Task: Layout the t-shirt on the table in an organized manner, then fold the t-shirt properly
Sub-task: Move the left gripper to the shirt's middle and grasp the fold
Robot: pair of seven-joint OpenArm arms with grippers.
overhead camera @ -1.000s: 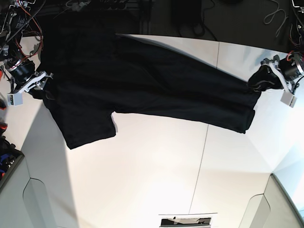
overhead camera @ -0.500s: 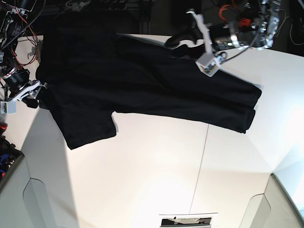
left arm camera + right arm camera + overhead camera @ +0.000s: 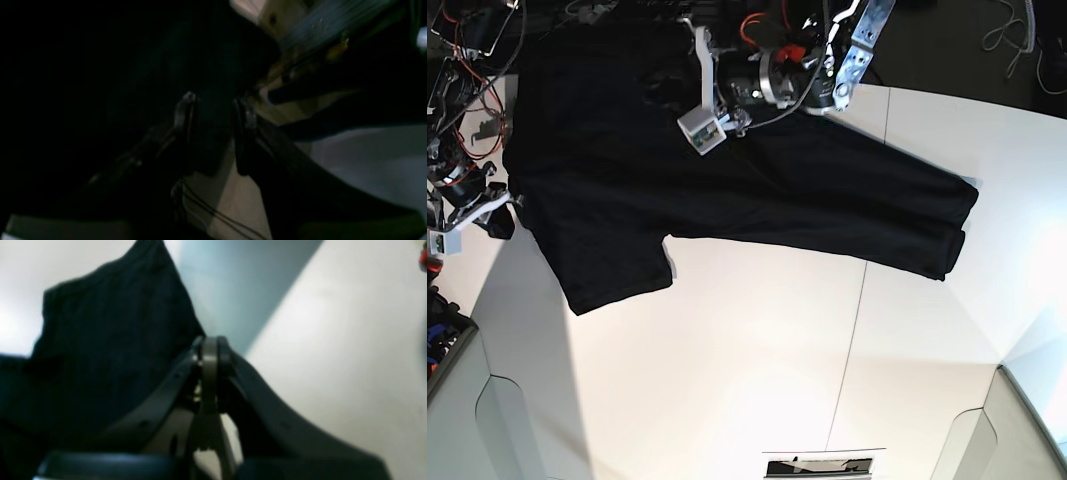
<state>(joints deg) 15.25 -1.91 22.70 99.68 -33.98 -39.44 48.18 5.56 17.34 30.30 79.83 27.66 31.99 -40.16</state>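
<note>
On my screen the left arm (image 3: 787, 80) is built from black round joint housings with silver metal brackets. Red and orange wires run over it, and a small white box (image 3: 704, 128) with a dark face is fixed near its wrist. The left gripper (image 3: 213, 110) has two dark curved fingers (image 3: 182, 115) with pale worn tips, and thin black cables hang under them. The right arm (image 3: 462, 185) is also black with white brackets and red wires. The right gripper (image 3: 209, 355) has matte black curved fingers with small screw holes and a grey plate between them.
</note>
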